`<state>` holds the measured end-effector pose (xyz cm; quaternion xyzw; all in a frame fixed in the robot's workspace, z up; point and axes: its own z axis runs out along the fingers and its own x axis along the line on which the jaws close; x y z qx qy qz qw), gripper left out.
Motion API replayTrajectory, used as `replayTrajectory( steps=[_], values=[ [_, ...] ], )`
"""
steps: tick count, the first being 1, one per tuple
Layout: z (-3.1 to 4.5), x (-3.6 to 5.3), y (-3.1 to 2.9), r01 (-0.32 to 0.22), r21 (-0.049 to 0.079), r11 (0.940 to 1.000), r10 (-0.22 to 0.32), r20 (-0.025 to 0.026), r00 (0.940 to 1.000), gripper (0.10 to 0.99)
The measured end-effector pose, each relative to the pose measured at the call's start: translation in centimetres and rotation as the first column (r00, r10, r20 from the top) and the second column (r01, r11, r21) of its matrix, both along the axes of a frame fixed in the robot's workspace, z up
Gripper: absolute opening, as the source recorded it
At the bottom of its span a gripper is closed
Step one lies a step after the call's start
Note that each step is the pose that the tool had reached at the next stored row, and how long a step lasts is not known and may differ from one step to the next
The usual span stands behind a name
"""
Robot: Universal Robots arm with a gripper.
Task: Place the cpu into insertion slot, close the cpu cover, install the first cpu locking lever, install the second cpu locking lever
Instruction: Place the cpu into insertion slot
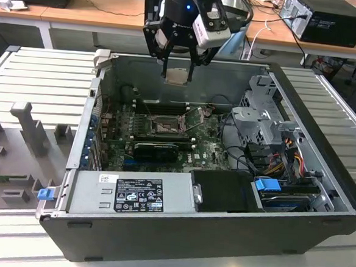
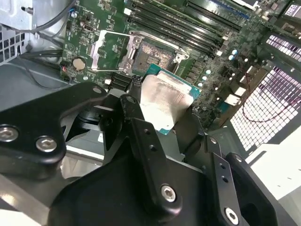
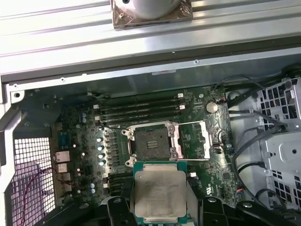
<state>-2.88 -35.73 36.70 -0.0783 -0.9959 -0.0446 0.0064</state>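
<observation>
- I hold the cpu by two opposite edges. Its pale metal top faces the first wrist camera, and a green rim shows around it.
- The chip is square, so it has no long axis. In the first wrist view its edges run about parallel to those of the insertion slot.
- Faint marks lie on the metal top, but I cannot read them.
- My hand is clenched on the chip and hangs above the open computer case, at about the height of its top rim, well above the board.
- The slot is bare, with its dark pin field open.
- The cpu cover is swung back and lies beside the slot, on the exterior view's right.
- Long black memory slots run along the slot's far side, and more lie along the near side.
- A drive cage and loose cables crowd the exterior view's right.
- The power supply carries a printed label.
- The case lies on a ribbed grey table.
</observation>
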Motion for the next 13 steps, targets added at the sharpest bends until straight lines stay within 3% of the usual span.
replayTrajectory(
  steps=[6, 7, 9, 13],
  values=[
    [-0.10, 0.00, 0.00, 0.092, -0.002, 0.9958, -0.092, 0.0000, 0.9958, 0.529],
    [-0.14, 0.00, 0.00, 0.117, -0.002, 0.9932, -0.117, 0.0000, 0.9932, 0.529],
    [-0.24, 0.00, 0.00, 0.187, -0.002, 0.9823, -0.187, 0.0002, 0.9823, 0.529],
    [-0.32, 0.00, 0.00, 0.251, -0.005, 0.9681, -0.251, 0.0008, 0.9681, 0.529]
  ],
)
